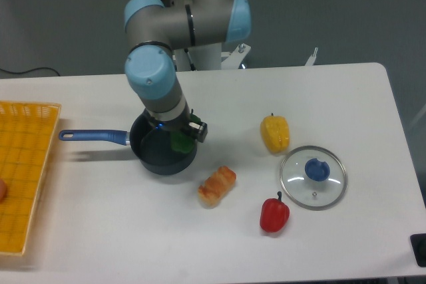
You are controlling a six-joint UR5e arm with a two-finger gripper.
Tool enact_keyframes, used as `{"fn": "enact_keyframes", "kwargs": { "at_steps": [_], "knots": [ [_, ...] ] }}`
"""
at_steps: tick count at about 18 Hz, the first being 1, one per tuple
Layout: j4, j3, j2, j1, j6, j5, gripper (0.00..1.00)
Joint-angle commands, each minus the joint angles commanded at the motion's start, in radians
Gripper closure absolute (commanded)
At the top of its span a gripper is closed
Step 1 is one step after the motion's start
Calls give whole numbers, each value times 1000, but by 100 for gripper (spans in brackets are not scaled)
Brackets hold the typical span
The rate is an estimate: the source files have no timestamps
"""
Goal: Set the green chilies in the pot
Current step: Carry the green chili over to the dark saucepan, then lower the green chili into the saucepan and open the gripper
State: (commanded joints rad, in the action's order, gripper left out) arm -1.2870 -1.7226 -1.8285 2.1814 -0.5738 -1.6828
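- The pincer (178,139) is clenched on the green chilies (180,142), a small glossy green pepper-shaped toy, and holds it over the right half of the pot (163,147).
- The chilies show near the pot's right rim; how high they hang, and whether they touch the bottom, cannot be told, since the wrist covers much of the pot's mouth.
- The arm reaches down from behind the pot, wrist roughly vertical, so the load can be dropped straight in rather than swept over the rim.
- The pot sits on the white worktop (346,98) with its long blue handle (93,136) pointing left, away from the arm's approach, so nothing blocks the descent.
- To the right of the pot lie a bread-like toy (217,185), a yellow pepper (275,133), a red pepper (273,214) and a glass lid (313,177) with a blue knob; all are well apart from the pot and out of the way.
- A yellow basket (23,171) stands to the left of the pot, beyond the handle's tip.
- As a judgement, the carry is nearly over: what remains is to loosen the grip so the chilies settle inside, then lift clear without catching the rim.
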Motion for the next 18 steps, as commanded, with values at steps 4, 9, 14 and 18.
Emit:
{"fn": "enact_keyframes", "kwargs": {
  "at_steps": [4,9,14,18],
  "knots": [
    [2,-14,-29,-43,20,-41,61],
    [9,-12,-60,-71,49,-44,61],
    [9,-12,-74,-83,52,-49,59],
    [9,-14,-89,-86,54,-63,58]
  ]
}}
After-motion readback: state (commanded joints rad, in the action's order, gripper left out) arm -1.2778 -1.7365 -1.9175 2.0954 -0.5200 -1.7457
